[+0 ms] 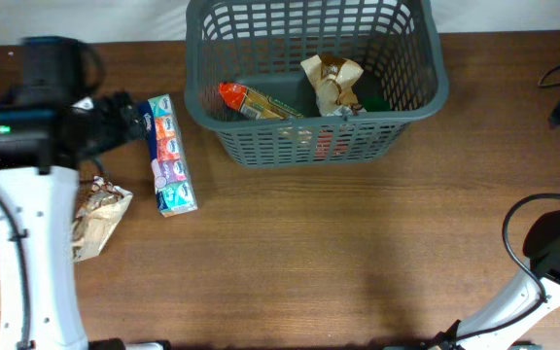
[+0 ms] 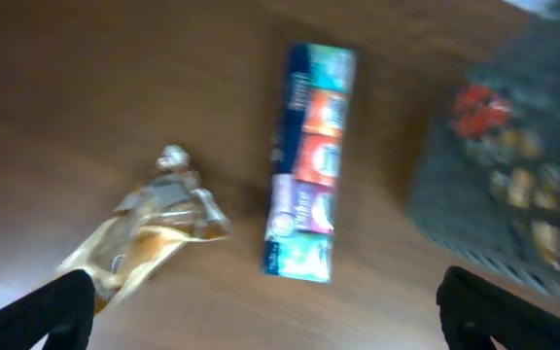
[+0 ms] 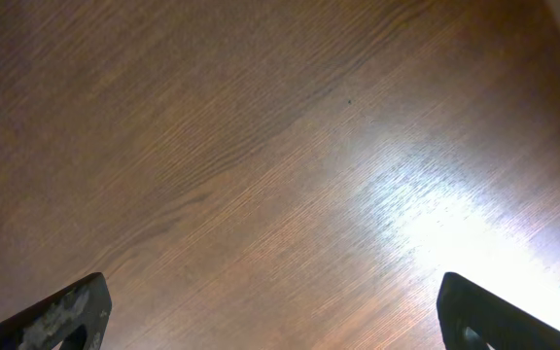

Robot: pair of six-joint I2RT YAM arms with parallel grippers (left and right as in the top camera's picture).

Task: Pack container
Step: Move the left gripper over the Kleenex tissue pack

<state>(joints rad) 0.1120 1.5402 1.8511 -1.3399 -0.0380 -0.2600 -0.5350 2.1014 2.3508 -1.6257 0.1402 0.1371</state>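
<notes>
Plainly, left tool point(image 2: 270, 292) and right tool point(image 3: 275, 301) gape empty; grabbing the tissue pack point(image 2: 309, 165) could snag the bag point(image 2: 144, 238) at its eight o'clock.

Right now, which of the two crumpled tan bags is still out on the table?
The left tan bag, lying beside the multicoloured pack. The other tan bag already sits inside the grey basket.

My left claw point(image 2: 270, 316) hung with jaws spread wide, gripping nothing, my left arm point(image 1: 32, 233) stretched forward. My right claw point(image 3: 280, 321) gaped equally wide, my right arm point(image 1: 538, 282) stretched forward too.
</notes>
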